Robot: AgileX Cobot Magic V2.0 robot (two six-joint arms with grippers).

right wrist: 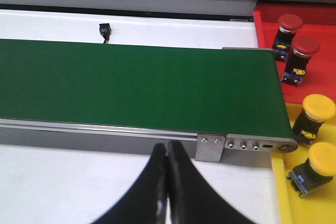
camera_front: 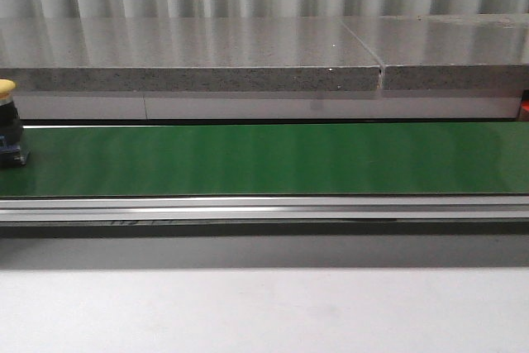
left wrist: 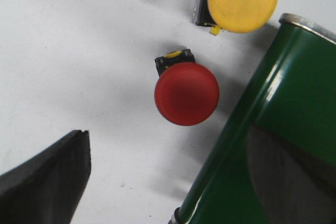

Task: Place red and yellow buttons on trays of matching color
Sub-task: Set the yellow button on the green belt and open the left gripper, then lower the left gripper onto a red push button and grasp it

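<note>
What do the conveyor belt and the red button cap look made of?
Conveyor belt: looks like smooth rubber or PVC with a satin sheen, showing soft reflections. Red button cap: likely matte moulded plastic, evenly coloured with a rounded edge.

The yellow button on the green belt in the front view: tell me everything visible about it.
The yellow button stands upright at the far left end of the green conveyor belt, partly cut off by the picture's edge. It has a rounded yellow cap on a black body, with a small bluish part near the base. It looks like plastic. Only the belt touches it; no claw is near it in this view.
</note>
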